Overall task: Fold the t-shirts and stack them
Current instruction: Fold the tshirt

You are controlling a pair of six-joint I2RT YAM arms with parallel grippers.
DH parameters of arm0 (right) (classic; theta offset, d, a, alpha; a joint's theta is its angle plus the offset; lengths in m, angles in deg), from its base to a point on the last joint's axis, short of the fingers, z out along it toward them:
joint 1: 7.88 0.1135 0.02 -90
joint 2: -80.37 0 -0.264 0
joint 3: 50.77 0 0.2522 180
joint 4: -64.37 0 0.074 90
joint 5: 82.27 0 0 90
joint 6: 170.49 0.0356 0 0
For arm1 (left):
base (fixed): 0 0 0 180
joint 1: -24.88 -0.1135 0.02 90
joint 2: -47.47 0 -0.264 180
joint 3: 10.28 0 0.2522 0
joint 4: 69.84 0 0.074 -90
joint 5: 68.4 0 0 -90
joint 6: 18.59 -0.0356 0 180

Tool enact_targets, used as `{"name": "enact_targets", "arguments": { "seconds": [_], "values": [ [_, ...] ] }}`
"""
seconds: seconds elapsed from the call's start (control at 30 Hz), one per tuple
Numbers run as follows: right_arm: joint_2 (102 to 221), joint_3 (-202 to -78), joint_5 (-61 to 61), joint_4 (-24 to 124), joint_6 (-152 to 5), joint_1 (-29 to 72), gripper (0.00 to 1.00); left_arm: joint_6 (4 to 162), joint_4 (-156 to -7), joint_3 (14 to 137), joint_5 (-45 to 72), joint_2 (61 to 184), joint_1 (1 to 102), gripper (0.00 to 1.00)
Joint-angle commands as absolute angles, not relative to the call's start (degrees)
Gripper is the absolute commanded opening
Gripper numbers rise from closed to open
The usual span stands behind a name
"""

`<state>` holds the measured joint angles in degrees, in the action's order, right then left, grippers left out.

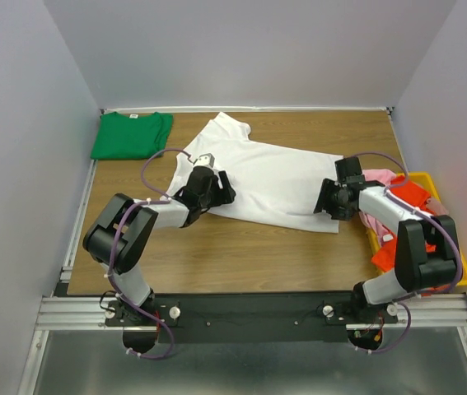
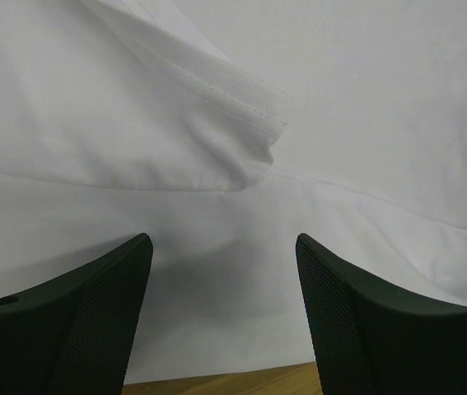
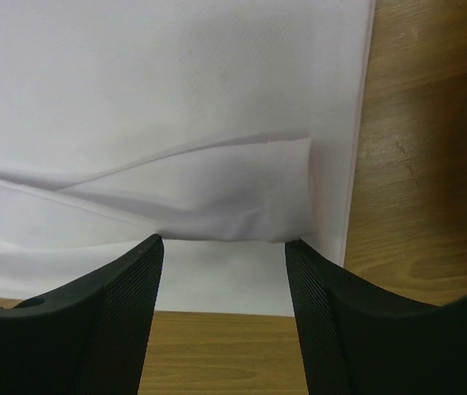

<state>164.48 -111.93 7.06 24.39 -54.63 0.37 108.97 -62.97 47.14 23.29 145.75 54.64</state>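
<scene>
— Tees in sight, counted?
— Four colours. One white t-shirt [image 1: 274, 185], spread open across the middle of the desk [image 1: 241, 255]. One green t-shirt [image 1: 132, 134], folded flat at 10 o'clock in the far corner, well apart from both arms.
— And the rest?
— Piled in one yellow bin [image 1: 421, 175] at 3 to 4 o'clock. One pink t-shirt [image 1: 379, 175] bunched at the bin's far end, spilling toward the white one. Orange-red t-shirt [image 1: 412, 192] cloth showing in two patches, one far, one near; one garment or two, impossible to tell.
— Claws?
— Two, both low over the white tee. Left claw [image 1: 219, 189] at the tee's 7 to 8 o'clock edge, spread wide, pinching nothing. Seen from its wrist: two dark fingers [image 2: 85, 321] over plain white cloth, a stitched hem fold lying beyond the tips at 12 o'clock, a sliver of wood at 6.
— The other?
— Right claw [image 1: 329, 199] at the tee's 3 o'clock edge, likewise spread, gripping nothing. From its wrist: a turned-over flap of white cloth just beyond the two tips, bare wood at 3 and 6 o'clock.
— Tips touching the fabric?
— Cannot tell, for either.
</scene>
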Motion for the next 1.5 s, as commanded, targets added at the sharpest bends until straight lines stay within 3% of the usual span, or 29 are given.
{"name": "enact_targets", "arguments": {
  "seconds": [0.0, 0.47, 0.9, 1.47],
  "values": [
    [168.34, -115.06, 10.45, 26.26, -55.0, 0.38, 0.68, 108.77, -62.06, 44.71, 24.06, 146.96, 54.94, 0.79],
    [173.89, -128.6, 8.17, 27.67, -54.04, 0.38, 0.68, 109.12, -62.24, 38.55, 25.9, 142.04, 55.02, 0.79],
    [159.74, -114.91, -1.32, 28.02, -56.76, 0.55, 0.67, 106.66, -71.02, 44.6, 27.83, 127.98, 55.02, 0.82],
    [162.55, -108.74, -2.29, 31.62, -57.11, 0.47, 0.68, 103.41, -72.26, 57.0, 22.83, 145.29, 54.5, 0.83]
  ]
}}
